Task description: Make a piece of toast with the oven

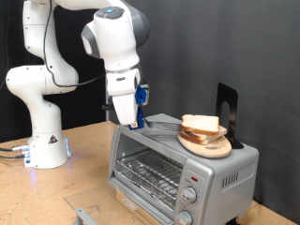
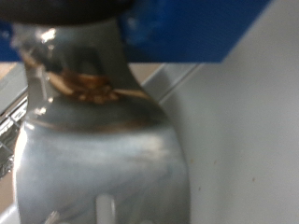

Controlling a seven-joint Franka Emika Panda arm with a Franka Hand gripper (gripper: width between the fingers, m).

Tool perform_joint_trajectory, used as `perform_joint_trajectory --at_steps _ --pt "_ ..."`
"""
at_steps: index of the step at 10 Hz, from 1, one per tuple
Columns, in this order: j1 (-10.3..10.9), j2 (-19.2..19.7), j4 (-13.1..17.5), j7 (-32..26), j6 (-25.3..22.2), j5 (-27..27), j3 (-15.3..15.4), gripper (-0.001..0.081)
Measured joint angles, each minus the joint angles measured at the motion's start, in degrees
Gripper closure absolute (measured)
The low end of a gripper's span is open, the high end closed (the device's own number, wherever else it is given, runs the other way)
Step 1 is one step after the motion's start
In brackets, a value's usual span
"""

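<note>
The silver toaster oven [image 1: 178, 171] stands on the wooden table at the exterior view's lower right, and its wire rack [image 1: 150, 173] shows through the front. On its top lies a round light wooden board [image 1: 208, 147] with stacked slices of pale bread [image 1: 200, 124]. My gripper [image 1: 131, 119] points down at the oven's top corner nearest the exterior view's left, apart from the bread, with a metal spatula held between its fingers. The wrist view is blurred and shows shiny bent metal [image 2: 103, 159] very close, under a blue part [image 2: 187, 28].
Two round knobs [image 1: 189, 196] and a red light [image 1: 192, 176] sit on the oven's front panel. A black upright stand [image 1: 228, 108] is behind the board. A flat grey piece [image 1: 84, 214] lies low in front of the oven. The arm's base [image 1: 42, 141] stands at the exterior view's left.
</note>
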Motion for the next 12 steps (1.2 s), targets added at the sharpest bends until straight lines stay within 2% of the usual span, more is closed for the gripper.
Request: perform_joint_trajectory --at_steps 3,6,12 --pt "0.0 -1.2 -0.7 0.0 -0.2 1.4 -0.5 0.0413" --pt "0.0 -1.7 0.4 0.2 -1.8 3.4 -1.5 0.0413" --pt "0.0 -1.2 1.8 3.0 -3.1 1.4 -1.6 0.0413"
